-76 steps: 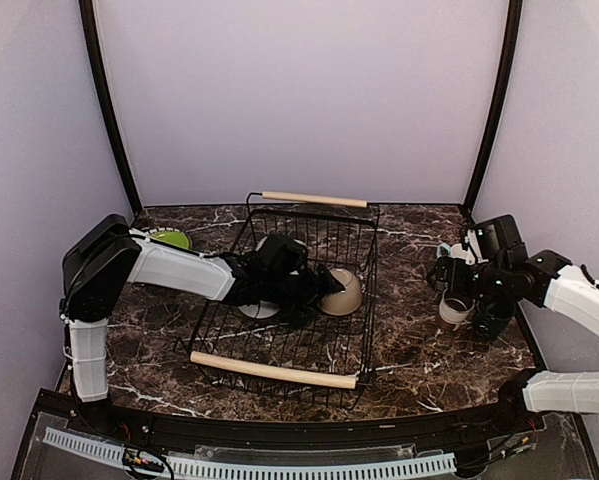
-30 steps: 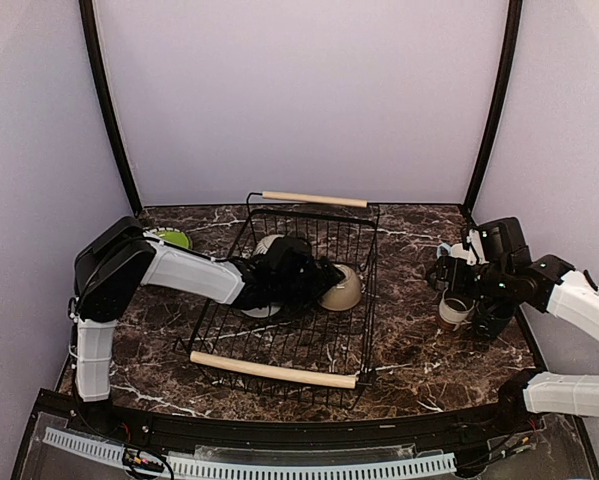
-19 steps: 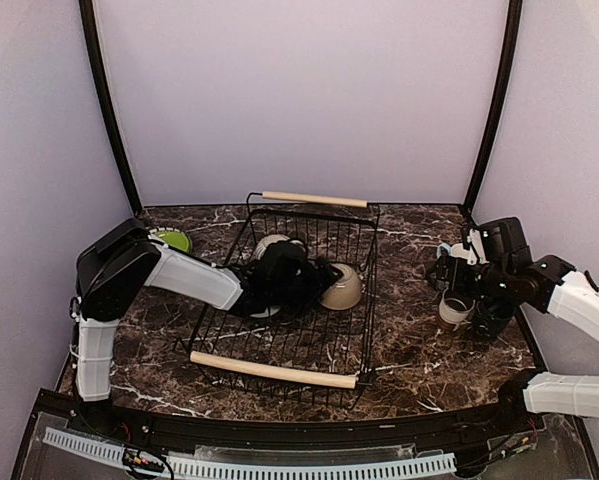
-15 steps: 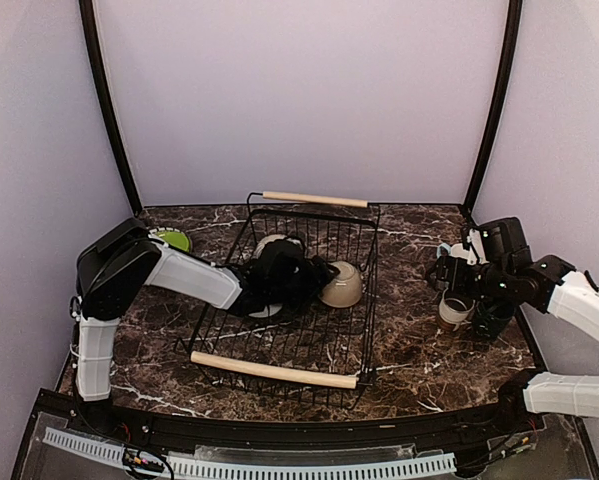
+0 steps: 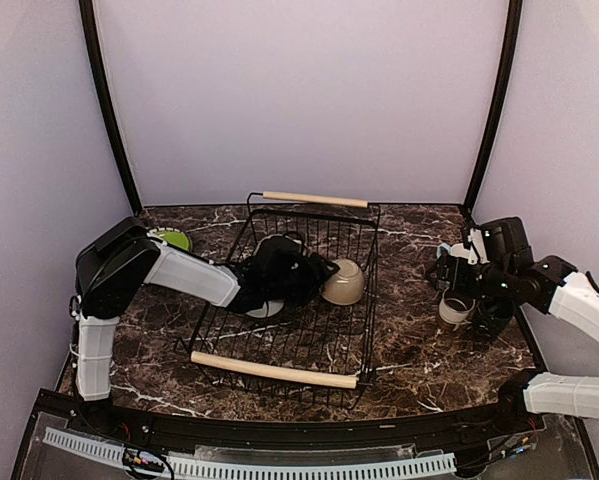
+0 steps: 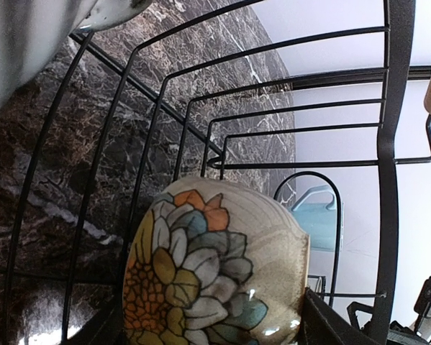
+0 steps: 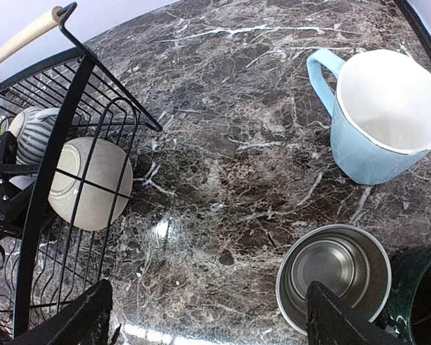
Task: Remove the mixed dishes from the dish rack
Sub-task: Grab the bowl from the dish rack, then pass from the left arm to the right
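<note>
The black wire dish rack (image 5: 364, 300) stands mid-table. My left gripper (image 5: 317, 276) reaches into it and is shut on a beige bowl (image 5: 343, 283), held tilted with its base up. In the left wrist view the bowl (image 6: 215, 266) shows a painted flower and fills the space at my gripper (image 6: 215, 332). A grey-striped mug (image 7: 29, 134) and a white dish (image 5: 264, 309) lie in the rack. My right gripper (image 7: 208, 323) is open and empty above the table. A light-blue mug (image 7: 377, 118), a small cup (image 7: 334, 277) and a dark-teal mug (image 7: 424, 298) stand near it.
A green plate (image 5: 170, 239) lies on the table left of the rack, behind my left arm. The rack's wooden handles (image 5: 274, 371) run along its near and far ends. Purple walls close in the table on three sides.
My left gripper has closed in on the beige bowl. The right arm has barely moved.
</note>
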Available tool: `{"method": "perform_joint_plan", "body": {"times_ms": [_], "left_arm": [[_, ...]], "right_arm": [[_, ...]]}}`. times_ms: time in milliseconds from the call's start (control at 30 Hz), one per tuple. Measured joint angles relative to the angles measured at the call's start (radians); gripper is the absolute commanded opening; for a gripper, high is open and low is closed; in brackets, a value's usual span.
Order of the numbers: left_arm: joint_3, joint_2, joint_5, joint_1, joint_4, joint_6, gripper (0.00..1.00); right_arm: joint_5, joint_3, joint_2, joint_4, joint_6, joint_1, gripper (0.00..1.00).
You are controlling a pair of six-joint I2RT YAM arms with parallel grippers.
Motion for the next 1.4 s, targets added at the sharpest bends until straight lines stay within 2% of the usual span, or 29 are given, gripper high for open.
{"method": "perform_joint_plan", "body": {"times_ms": [333,433,800,967,1200,1400], "left_arm": [[-0.030,-0.083,0.025,-0.001,-0.078,0.099,0.41],[-0.033,-0.129,0.038,0.005,-0.100,0.125,0.37],[-0.044,-0.236,0.184,0.055,-0.027,0.124,0.36],[-0.058,-0.263,0.260,0.076,0.031,0.084,0.35],[-0.071,-0.277,0.347,0.083,0.220,-0.019,0.35],[-0.109,-0.277,0.382,0.083,0.377,-0.100,0.35]], "right_arm": [[-0.047,0.017,-0.003,0.001,-0.024,0.000,0.91],[-0.073,0.029,-0.003,0.002,-0.034,0.000,0.91],[-0.246,0.091,0.045,0.122,-0.034,0.033,0.93],[-0.382,0.097,0.109,0.270,0.013,0.074,0.94],[-0.554,0.108,0.230,0.548,0.153,0.117,0.92],[-0.656,0.089,0.305,0.880,0.353,0.134,0.81]]}}
